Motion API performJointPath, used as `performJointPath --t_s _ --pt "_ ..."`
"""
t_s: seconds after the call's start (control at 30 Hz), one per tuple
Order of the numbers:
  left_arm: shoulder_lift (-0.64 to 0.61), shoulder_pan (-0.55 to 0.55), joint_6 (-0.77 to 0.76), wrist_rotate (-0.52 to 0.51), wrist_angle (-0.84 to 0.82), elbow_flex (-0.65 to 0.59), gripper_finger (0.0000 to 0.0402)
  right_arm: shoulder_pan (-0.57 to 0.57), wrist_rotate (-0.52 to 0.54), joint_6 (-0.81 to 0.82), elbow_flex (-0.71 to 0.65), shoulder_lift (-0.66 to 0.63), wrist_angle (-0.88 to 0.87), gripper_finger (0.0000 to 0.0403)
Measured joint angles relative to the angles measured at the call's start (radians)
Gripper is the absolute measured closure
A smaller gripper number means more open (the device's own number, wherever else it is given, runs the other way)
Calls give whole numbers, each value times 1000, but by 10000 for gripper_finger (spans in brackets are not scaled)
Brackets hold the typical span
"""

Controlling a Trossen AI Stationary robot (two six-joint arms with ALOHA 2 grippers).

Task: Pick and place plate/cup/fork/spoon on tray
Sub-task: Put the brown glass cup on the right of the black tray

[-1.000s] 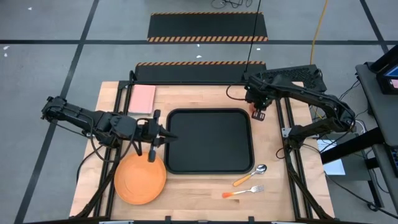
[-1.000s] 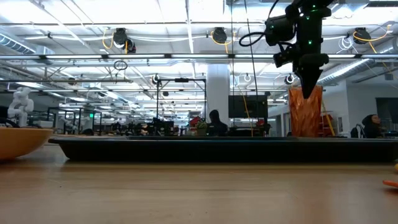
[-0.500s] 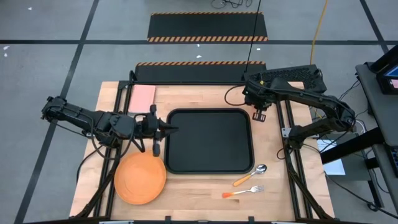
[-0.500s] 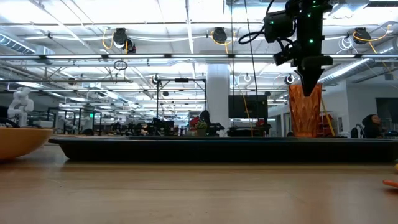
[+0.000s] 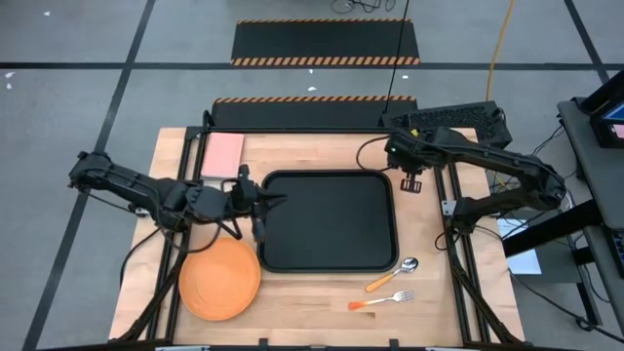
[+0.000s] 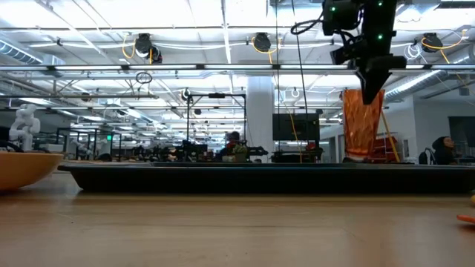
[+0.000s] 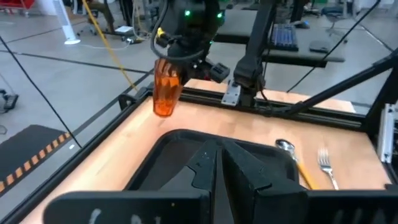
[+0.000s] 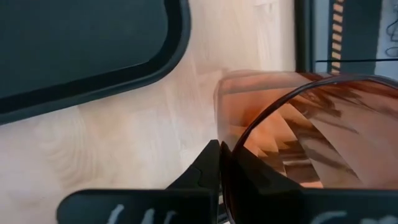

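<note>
Near the far right corner of the tray (image 5: 328, 222), just outside its rim, the right tool (image 5: 410, 178) is pinched shut on the rim of the cup (image 6: 364, 124), a translucent dark-orange tumbler, taller than wide. In the low view the cup hangs upright from the tool with its base clear of the surface (image 5: 312, 312); the left wrist view shows it lifted over bare wood just beside the tray's corner. The tray is black, rectangular, with rounded corners and a raised rim, and lies mid-surface with nothing in it.

The left tool (image 5: 260, 207) reaches in over the tray's left rim, its fingers (image 7: 242, 169) closed together and holding nothing. The plate (image 5: 219, 279), orange, round and shallow-rimmed, lies at the near left of the surface, just beside the tray's near left corner.

The spoon (image 5: 394, 274), with a shiny bowl and orange-yellow handle, lies close to the tray's near right corner; the fork (image 5: 381, 300), with an orange-red handle, lies nearer the front edge, apart from the spoon. A pink pad (image 5: 223, 155) sits at the far left of the surface.

Between the cup and the tray's floor only the raised rim intervenes. The black frame rail (image 5: 449, 195) runs close along the right side of the cup.
</note>
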Motion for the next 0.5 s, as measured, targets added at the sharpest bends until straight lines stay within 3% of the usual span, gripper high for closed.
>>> performJointPath --t_s 0.5 --pt "60 13 30 -3 104 0 371 0 23 -8 0 -115 0 399"
